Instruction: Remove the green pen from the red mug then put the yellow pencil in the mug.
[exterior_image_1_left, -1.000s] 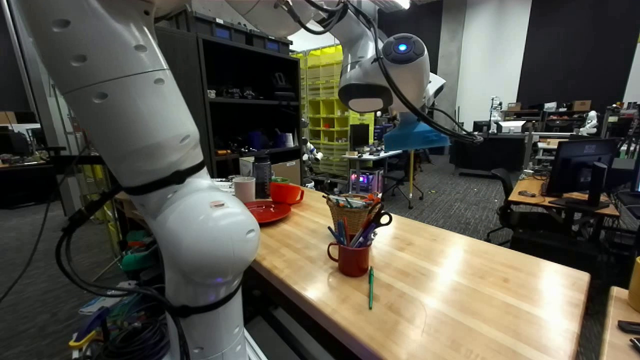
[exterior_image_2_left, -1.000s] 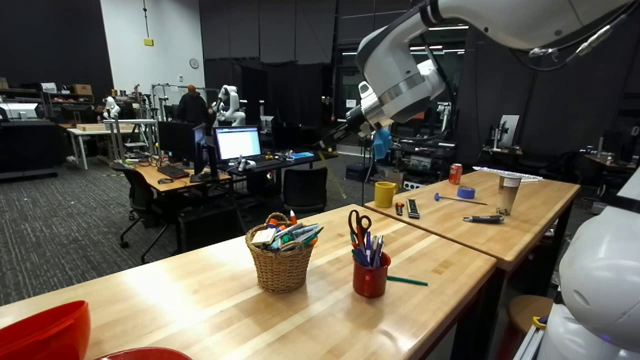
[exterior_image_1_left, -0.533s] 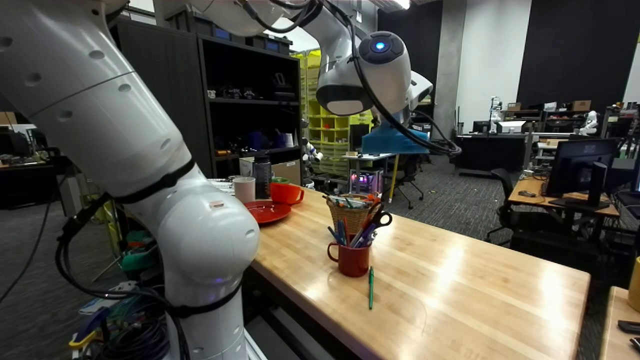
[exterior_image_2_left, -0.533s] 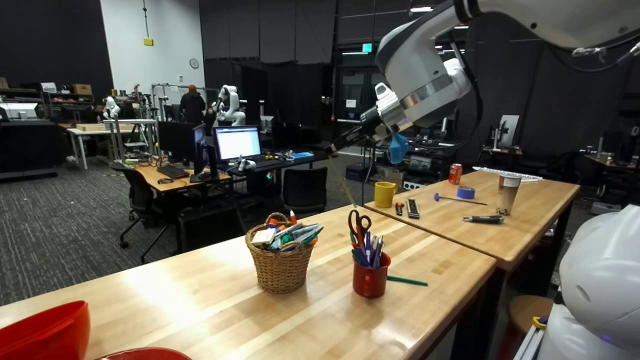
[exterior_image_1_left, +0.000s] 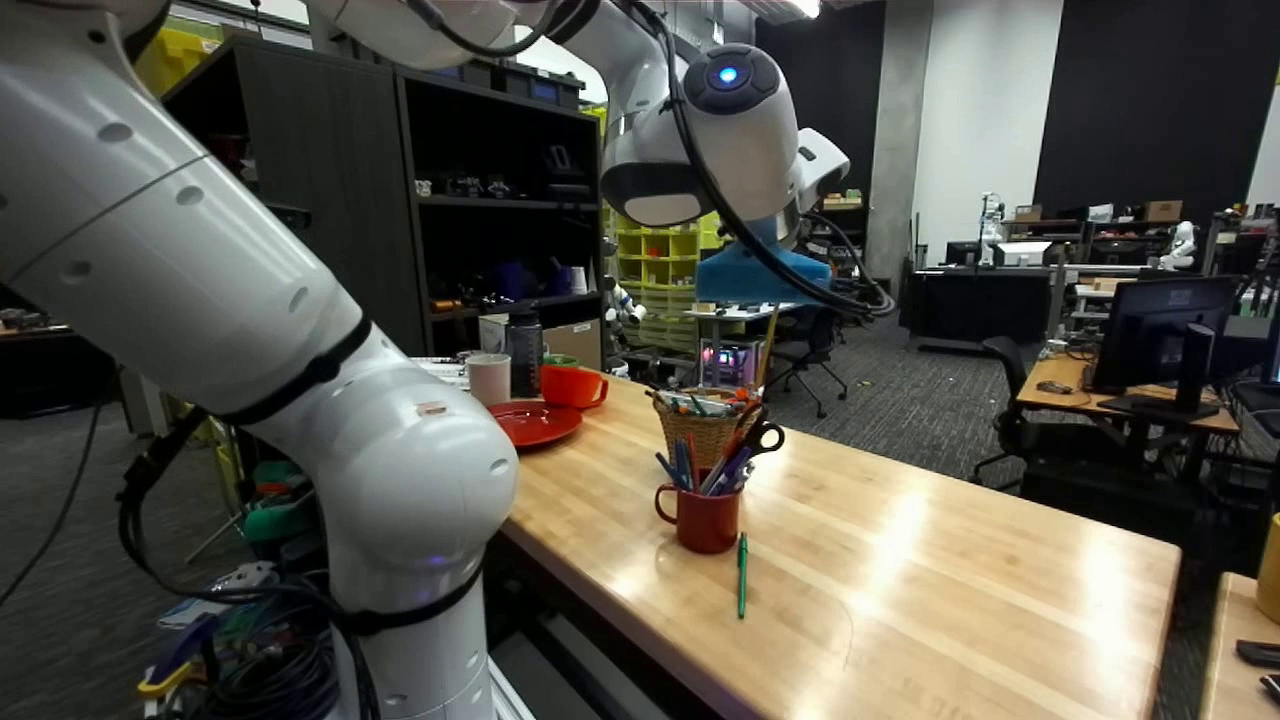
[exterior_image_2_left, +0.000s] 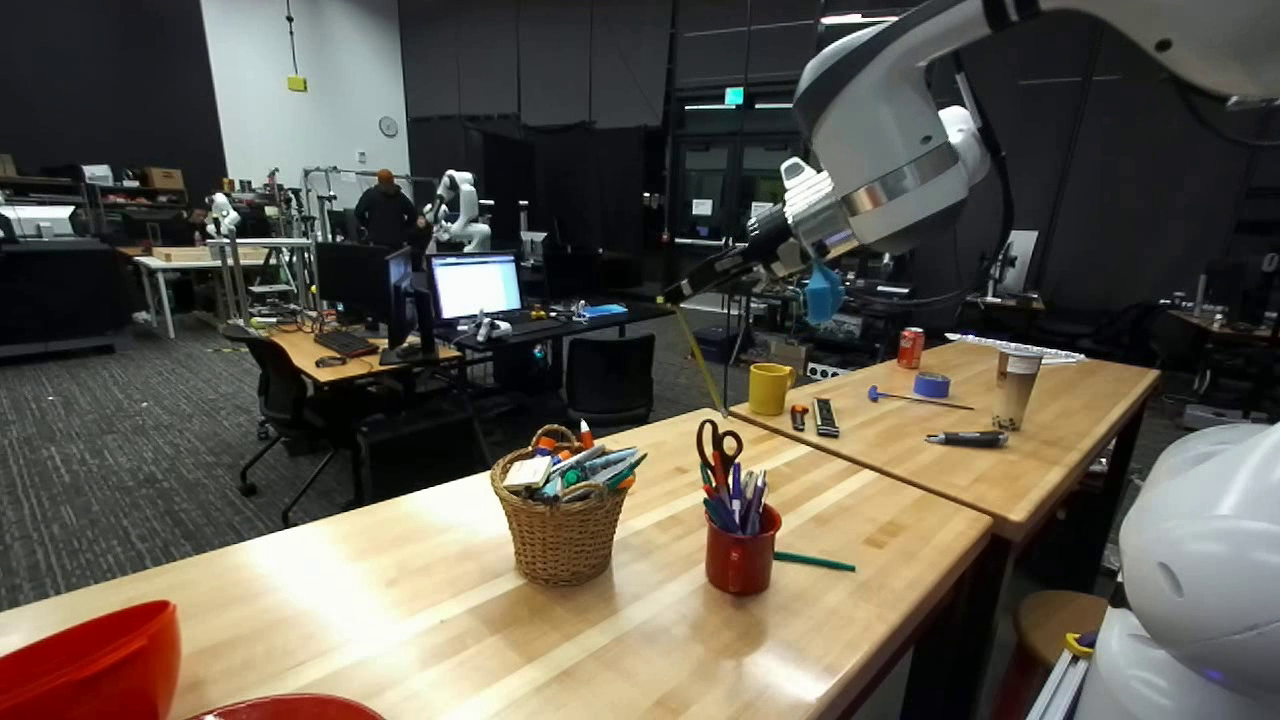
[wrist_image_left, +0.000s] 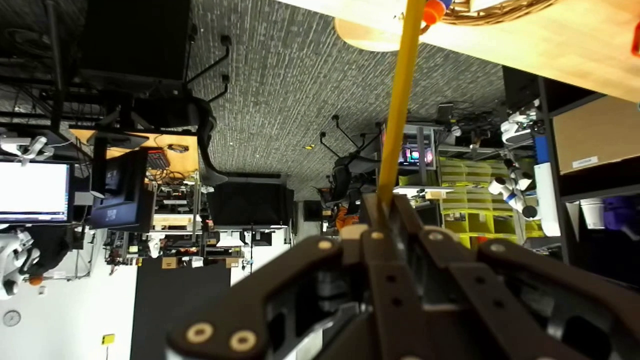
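Tool (wrist_image_left: 385, 204) shifted yellow pencil (wrist_image_left: 398, 110), perhaps near table edge (exterior_image_2_left: 430, 499).

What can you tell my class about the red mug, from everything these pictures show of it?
The red mug is dark red, cylindrical and glossy, with one looped side handle; its material, perhaps enamelled metal, is unclear. It stands upright on the wooden table. Pens and dark-handled scissors stick up out of it, mostly hiding its inside. A green pen lies beside it; whether they touch cannot be told.
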